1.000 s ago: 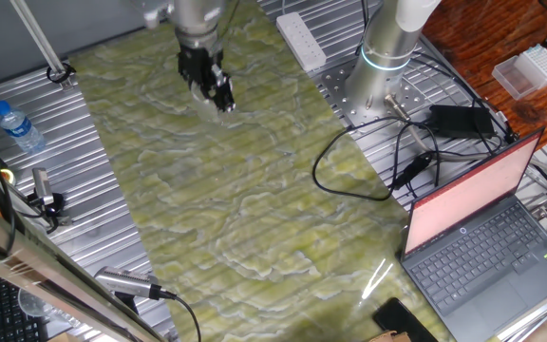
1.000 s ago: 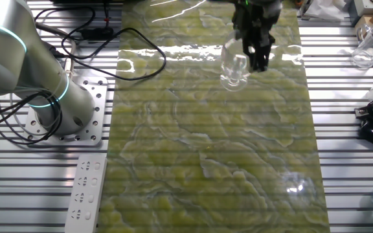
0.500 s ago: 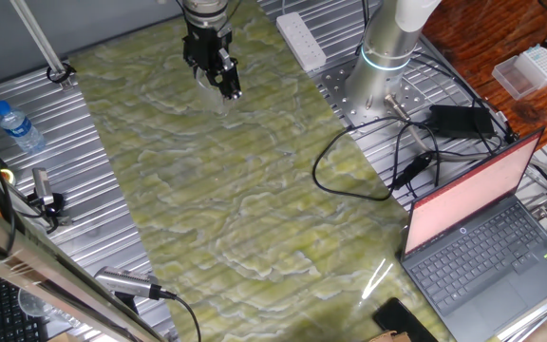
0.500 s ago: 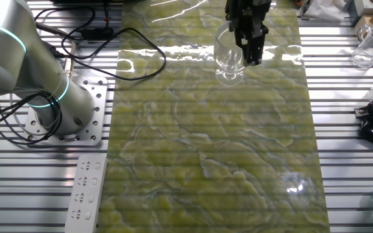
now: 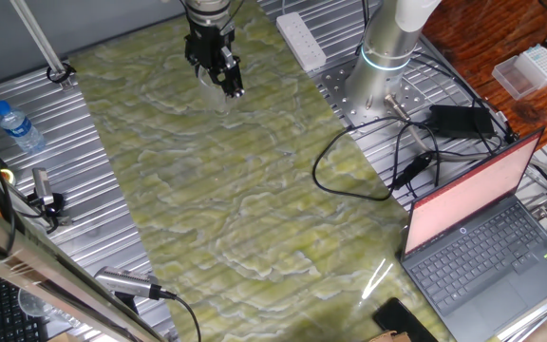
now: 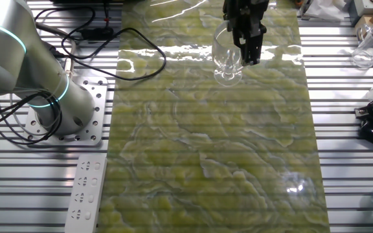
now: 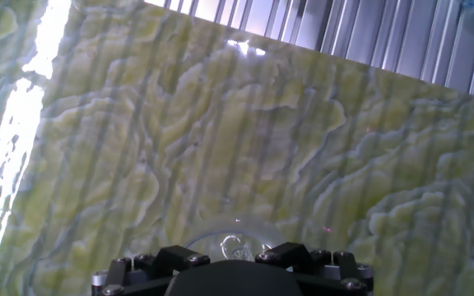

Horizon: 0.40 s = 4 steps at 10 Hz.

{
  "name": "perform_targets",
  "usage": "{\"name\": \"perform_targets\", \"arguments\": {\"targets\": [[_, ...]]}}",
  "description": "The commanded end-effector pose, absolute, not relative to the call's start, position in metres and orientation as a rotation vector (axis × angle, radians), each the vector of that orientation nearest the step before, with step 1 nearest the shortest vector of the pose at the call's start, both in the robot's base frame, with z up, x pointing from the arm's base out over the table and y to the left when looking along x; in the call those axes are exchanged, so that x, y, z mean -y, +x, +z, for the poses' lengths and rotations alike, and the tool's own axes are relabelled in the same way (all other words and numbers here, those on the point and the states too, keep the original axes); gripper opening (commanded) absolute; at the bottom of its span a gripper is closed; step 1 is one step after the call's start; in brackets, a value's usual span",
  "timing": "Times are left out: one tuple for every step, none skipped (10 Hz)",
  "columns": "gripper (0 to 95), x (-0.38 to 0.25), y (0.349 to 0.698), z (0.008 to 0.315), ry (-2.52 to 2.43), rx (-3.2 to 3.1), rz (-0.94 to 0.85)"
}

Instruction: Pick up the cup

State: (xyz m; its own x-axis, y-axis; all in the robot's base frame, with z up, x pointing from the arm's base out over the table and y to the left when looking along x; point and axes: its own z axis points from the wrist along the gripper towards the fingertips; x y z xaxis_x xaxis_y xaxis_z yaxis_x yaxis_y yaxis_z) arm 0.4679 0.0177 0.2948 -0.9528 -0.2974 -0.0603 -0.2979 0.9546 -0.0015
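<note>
The cup is small, clear and nearly colourless. It hangs tilted between the gripper's fingers, above the green marbled mat near its far edge. My gripper is shut on the cup. In one fixed view the gripper sits over the mat's far part, and the cup is a faint glint below it. In the hand view the cup's round rim shows just above the black gripper body.
A water bottle with a blue cap lies on the ribbed metal to the left. A power strip, the arm base, black cables and an open laptop are to the right. Another clear container stands at the side.
My gripper has moved a little towards the mat's far edge and risen, carrying the cup with it. In the last half second it barely moved.
</note>
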Motion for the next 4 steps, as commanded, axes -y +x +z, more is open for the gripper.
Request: {"name": "perform_targets", "arguments": {"targets": [[0.0, -0.018, 0.468, 0.2946, -0.465, -3.048, 0.011], [0.0, -0.018, 0.4674, 0.2944, -0.472, -3.046, 0.011], [0.0, -0.018, 0.4673, 0.2947, -0.499, -3.041, 0.013], [0.0, -0.0179, 0.4673, 0.2948, -0.509, -3.041, 0.015]]}}
